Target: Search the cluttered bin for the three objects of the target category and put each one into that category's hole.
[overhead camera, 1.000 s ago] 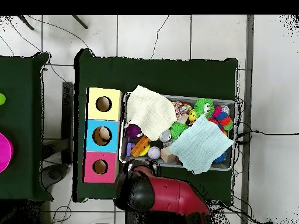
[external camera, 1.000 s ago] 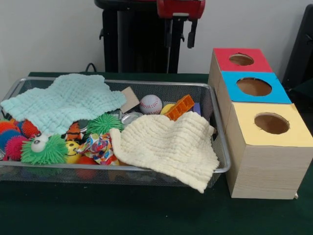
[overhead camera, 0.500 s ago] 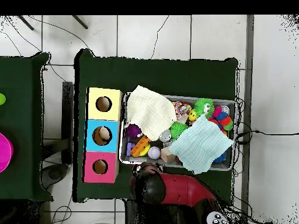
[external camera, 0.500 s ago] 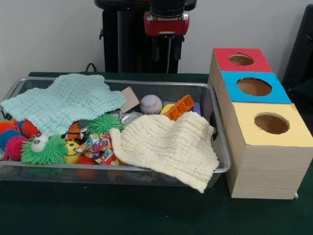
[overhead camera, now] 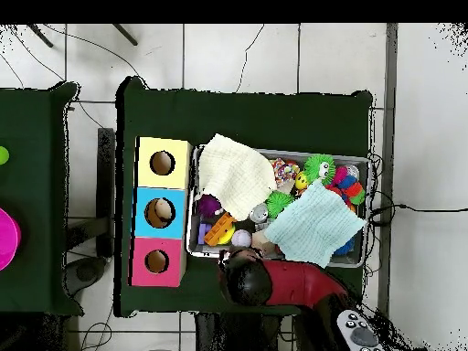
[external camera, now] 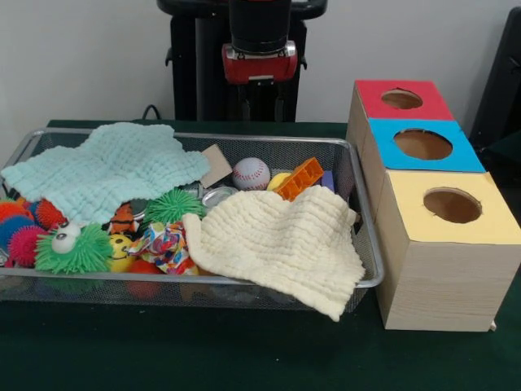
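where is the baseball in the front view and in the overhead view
Front view: the baseball lies toward the bin's far side, right of centre, just left of the orange block.
Overhead view: a pale ball near the bin's lower edge, by the arm, looks like the baseball; the orange block is just to its left.
Shared landmark: the orange block, beside it in both.

There are no words, numbers or brand names to read here. The three boxes [external camera: 431, 195] beside the wire bin [external camera: 358, 204] have plain red, blue and yellow tops with no labels. The toys in the bin show no writing either.
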Motion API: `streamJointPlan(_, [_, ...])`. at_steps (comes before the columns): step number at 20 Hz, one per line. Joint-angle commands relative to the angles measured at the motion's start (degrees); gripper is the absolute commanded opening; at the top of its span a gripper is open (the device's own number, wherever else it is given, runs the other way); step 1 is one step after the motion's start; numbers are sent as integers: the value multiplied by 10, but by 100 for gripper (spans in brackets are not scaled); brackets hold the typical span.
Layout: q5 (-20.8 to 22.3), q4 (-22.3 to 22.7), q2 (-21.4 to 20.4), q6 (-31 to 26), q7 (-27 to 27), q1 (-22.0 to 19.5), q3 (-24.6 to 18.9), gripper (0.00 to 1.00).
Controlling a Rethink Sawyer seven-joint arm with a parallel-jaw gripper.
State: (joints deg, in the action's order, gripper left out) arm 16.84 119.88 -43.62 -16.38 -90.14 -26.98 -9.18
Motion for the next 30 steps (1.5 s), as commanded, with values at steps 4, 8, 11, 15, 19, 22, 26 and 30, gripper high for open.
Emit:
streamJointPlan(4, [54,-91,36,-3,22,-32,-71,100])
streamJointPlan(8, [63,-104,25,-36,28,-27,-62,100])
streamJointPlan(11, [66,-112,23,-57,41,-41,-71,100])
streamJointPlan(15, [67,-119,21,-80,61,-66,-88,100])
streamJointPlan(19, [69,-128,18,-97,68,-74,-97,100])
streamJointPlan(22, [71,-139,17,-112,74,-78,-103,100])
streamJointPlan(26, [77,-155,11,-131,84,-85,-105,100])
streamJointPlan(30, [78,-176,1,-168,107,-103,-119,100])
